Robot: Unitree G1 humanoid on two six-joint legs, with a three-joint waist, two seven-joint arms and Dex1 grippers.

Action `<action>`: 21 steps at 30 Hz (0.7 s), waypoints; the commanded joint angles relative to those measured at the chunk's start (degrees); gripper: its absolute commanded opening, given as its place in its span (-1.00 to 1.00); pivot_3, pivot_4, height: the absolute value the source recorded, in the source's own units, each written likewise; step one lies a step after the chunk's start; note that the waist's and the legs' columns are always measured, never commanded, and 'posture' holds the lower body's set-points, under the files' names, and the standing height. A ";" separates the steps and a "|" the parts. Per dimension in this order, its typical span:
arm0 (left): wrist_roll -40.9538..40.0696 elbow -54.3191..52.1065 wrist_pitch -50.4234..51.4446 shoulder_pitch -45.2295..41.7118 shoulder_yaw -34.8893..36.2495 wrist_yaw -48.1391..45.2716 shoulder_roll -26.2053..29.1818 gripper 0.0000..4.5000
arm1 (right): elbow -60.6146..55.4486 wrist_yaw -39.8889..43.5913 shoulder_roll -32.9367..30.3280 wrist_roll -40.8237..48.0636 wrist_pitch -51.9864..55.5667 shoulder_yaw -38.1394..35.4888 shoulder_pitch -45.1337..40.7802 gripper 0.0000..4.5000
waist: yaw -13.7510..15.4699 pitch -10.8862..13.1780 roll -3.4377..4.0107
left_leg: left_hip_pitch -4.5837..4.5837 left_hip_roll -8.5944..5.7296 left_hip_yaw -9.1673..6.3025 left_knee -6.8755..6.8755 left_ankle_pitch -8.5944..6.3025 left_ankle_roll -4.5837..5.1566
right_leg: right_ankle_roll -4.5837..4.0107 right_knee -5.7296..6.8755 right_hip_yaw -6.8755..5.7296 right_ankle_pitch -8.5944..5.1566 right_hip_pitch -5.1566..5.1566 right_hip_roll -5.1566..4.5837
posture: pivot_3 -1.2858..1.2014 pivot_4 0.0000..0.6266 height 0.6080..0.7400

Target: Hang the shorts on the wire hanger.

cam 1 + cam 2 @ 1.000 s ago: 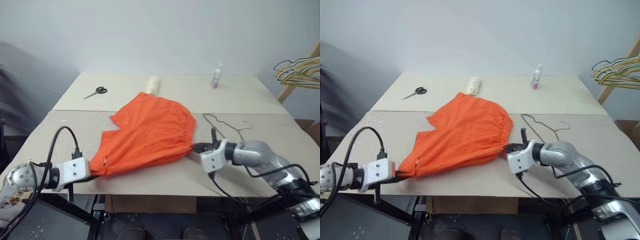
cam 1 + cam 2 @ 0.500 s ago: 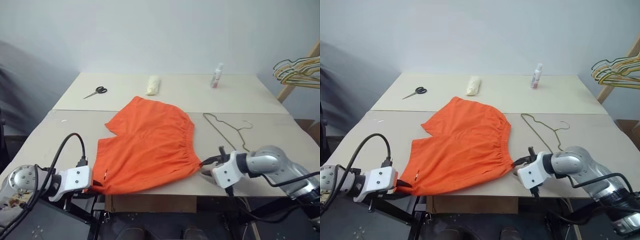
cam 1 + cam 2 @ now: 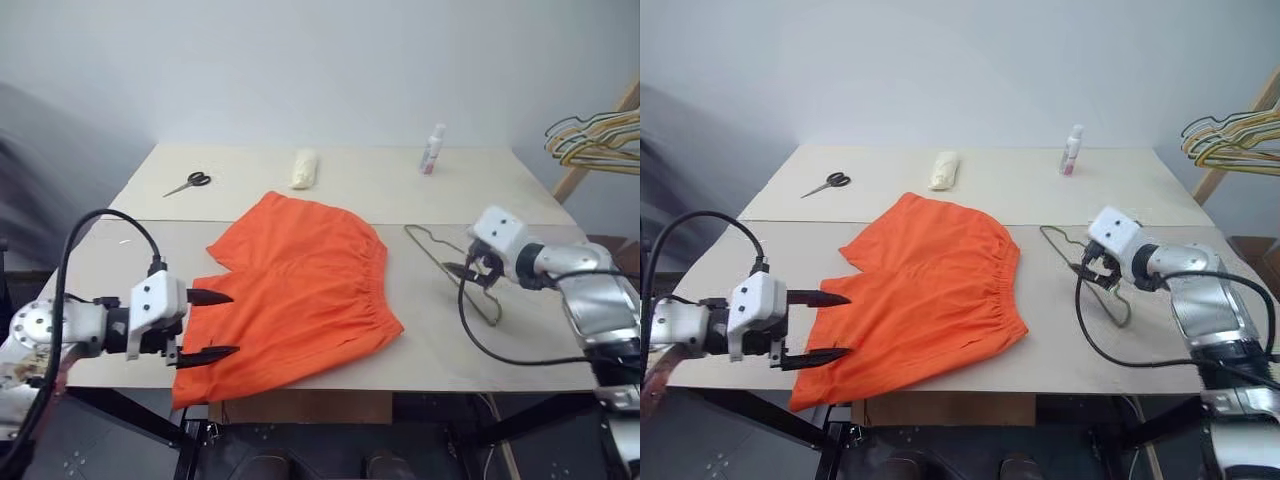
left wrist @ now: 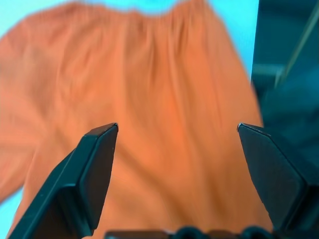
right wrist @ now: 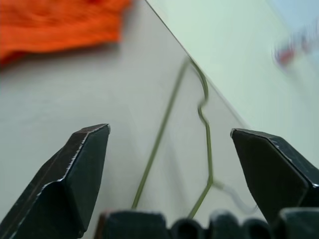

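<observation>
Shorts (image 3: 295, 285) flat beside wire hanger (image 3: 452, 268)

I am looking down at a pale table (image 3: 120, 270) with a seam running across it from side to side. The orange shorts (image 3: 295, 285) are lying flat on the near half, one leg drooping over the near edge. The wire hanger (image 3: 450, 262) is lying just to their right, apart from them. On the far half, scissors (image 3: 190, 183) are resting at my left, a cream roll (image 3: 305, 168) is sitting mid-table, and a small bottle (image 3: 432, 150) is standing upright toward my right.
</observation>
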 commanded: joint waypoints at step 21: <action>-0.90 -1.66 0.04 -6.68 -7.36 0.63 -3.07 0.88 | 32.13 7.17 7.57 -1.74 2.76 4.35 -11.19 0.73 | -0.72 -0.03 0.05 | 0.37 0.02 0.01 -0.01 0.02 -0.04 | -0.03 -0.02 0.04 0.03 0.33 0.13 | 0.11 -1.00 1.00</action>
